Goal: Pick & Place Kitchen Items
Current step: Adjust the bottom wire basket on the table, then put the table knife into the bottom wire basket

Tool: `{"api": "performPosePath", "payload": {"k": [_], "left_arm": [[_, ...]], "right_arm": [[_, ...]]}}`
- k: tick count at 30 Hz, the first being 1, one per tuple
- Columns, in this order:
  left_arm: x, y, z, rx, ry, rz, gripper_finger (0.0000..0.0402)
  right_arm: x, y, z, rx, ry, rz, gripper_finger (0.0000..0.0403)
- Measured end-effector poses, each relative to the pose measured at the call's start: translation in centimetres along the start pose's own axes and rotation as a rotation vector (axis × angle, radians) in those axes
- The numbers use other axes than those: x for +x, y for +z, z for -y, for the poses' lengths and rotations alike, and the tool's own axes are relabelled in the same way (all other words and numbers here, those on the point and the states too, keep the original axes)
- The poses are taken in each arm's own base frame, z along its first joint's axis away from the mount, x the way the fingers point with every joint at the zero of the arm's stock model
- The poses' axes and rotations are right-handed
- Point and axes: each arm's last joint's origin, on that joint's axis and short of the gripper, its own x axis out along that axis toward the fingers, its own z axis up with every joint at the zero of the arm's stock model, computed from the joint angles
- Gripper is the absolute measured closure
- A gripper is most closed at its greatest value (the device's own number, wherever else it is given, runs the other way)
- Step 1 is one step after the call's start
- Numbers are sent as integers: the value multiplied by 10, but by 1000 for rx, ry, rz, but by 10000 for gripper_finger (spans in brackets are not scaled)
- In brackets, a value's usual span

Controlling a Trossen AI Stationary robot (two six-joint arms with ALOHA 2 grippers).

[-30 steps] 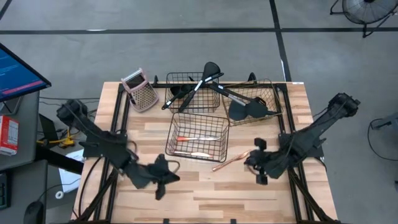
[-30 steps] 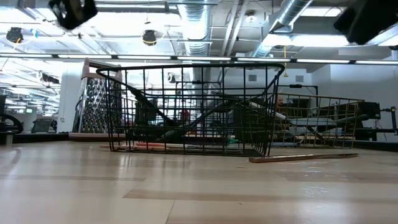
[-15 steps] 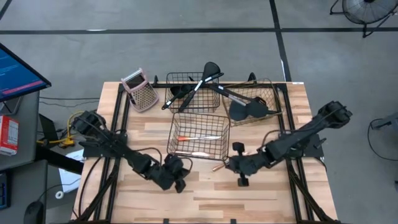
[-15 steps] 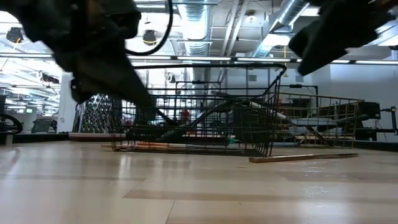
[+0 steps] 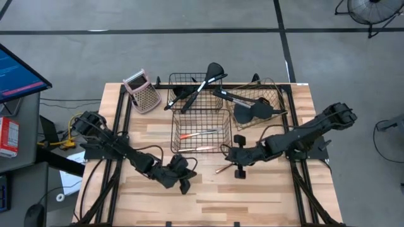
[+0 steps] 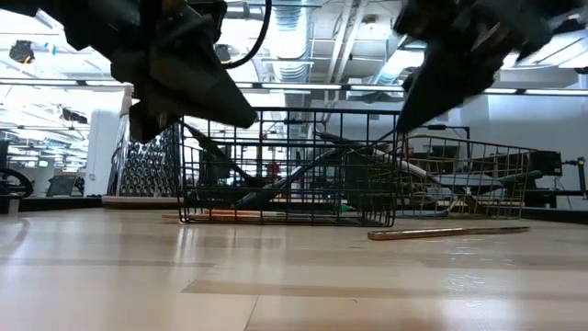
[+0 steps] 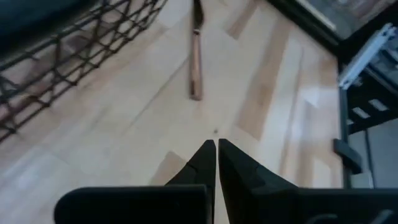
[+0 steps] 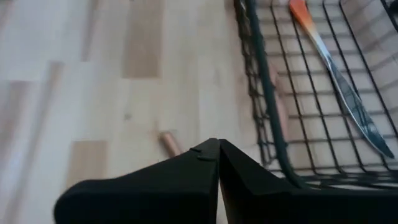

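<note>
A thin copper-handled utensil [image 5: 222,168] lies flat on the wood table, just in front of the middle wire basket [image 5: 199,131]. It also shows in the low view [image 6: 448,233] and the left wrist view [image 7: 196,62]. Its handle end shows in the right wrist view [image 8: 169,142]. An orange-handled knife [image 8: 323,53] lies in that basket. My left gripper [image 5: 188,179] is shut and empty, low over the table to the utensil's near left. My right gripper [image 5: 228,157] is shut, low over the utensil at the basket's near right corner. My right gripper has the outer side of one shut finger [image 8: 267,167] against the wires of the middle basket's near right corner [image 8: 281,163]. The fingers come in low from the table's right. The basket stands flat on the table.
Two more wire baskets [image 5: 194,94] [image 5: 259,104] with black ladles and spatulas stand at the far edge. A pink-topped box grater [image 5: 142,92] stands at the far left. Bare wood lies along the near edge.
Both grippers have come down and toward the table's middle, the left going right and the right going left to the basket's corner. The middle basket has slid a little toward the far edge. The copper-handled utensil has stayed where it was.
</note>
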Motion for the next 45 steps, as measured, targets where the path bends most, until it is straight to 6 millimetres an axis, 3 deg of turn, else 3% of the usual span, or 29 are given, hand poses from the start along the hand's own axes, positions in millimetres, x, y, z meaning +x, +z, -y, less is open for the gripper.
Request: {"api": "performPosePath", "payload": {"k": [7, 12, 18, 23, 27, 35, 39, 45], "left_arm": [[-17, -13, 25, 42, -167, 20, 401], [-41, -12, 40, 55, -238, 73, 401], [-70, 3, 47, 128, -211, 225, 401], [-81, 15, 47, 149, -212, 273, 401], [-84, 18, 47, 161, -213, 282, 401], [-84, 17, 48, 171, -222, 269, 401], [-84, 17, 48, 174, -225, 265, 401], [-80, 9, 39, 194, -215, 240, 391]], "right_arm": [[-44, 1, -5, 15, 64, 50, 401], [-70, -19, -1, 115, -26, -68, 402], [-49, -57, 2, 165, -202, -311, 402], [-25, -88, 4, 176, -308, -439, 403], [-9, -96, 3, 175, -339, -471, 403], [19, -88, -22, 164, -210, -412, 403], [21, -70, -39, 131, -86, -387, 403], [21, -41, -59, 30, 113, -206, 403]]}}
